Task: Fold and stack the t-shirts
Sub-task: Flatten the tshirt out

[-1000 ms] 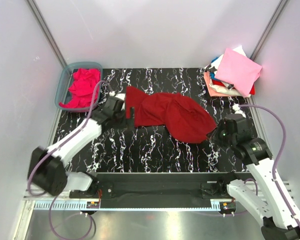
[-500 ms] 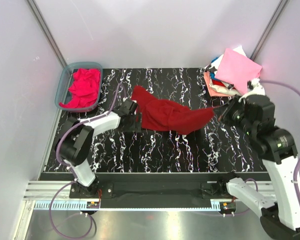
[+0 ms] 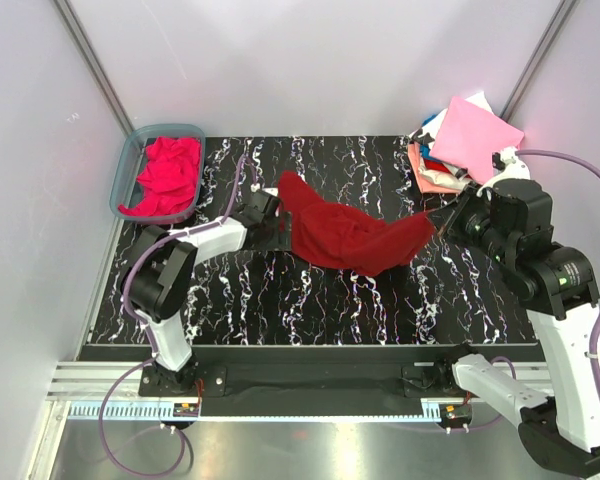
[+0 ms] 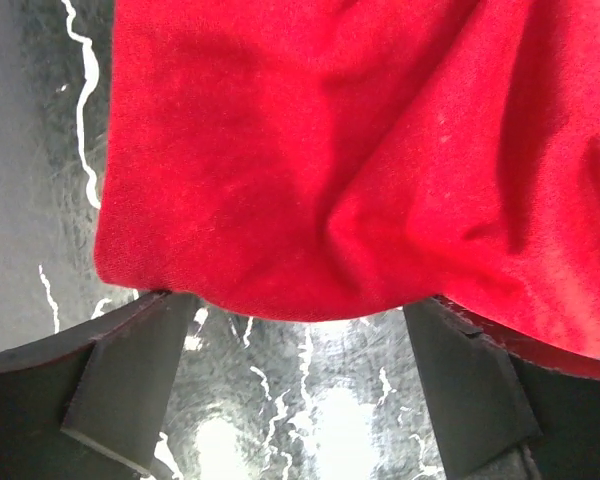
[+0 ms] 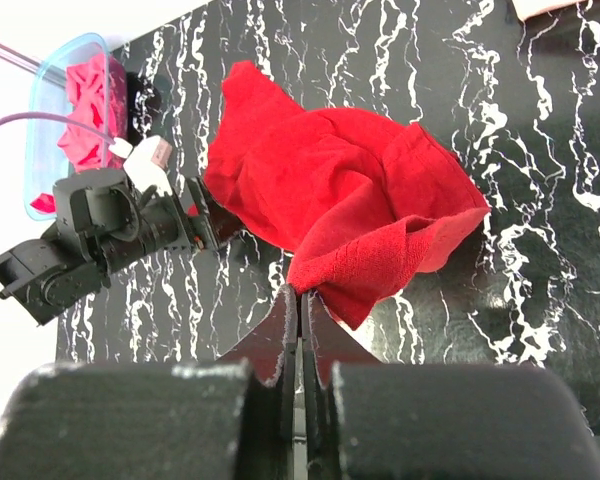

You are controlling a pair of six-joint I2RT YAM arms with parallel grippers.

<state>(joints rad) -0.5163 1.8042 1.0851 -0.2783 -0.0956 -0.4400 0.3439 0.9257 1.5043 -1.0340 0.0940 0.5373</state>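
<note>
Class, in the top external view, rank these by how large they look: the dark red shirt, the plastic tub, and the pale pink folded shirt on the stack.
1. dark red shirt, though it is partly lifted towards the camera, which may flatter it
2. plastic tub
3. pale pink folded shirt, not far behind the tub

Cannot see the finger ends of the left gripper [image 4: 300, 305]: covered by the hem of the crimson shirt [image 4: 310, 150], cut off just beyond them by the top and right edges. Cannot gauge the cloth pinched inside the right gripper [image 5: 300, 292]. Cannot count the folded shirts [image 3: 435, 178] close beside the right gripper: mostly buried under the pale pink shirt [image 3: 475, 135].
</note>
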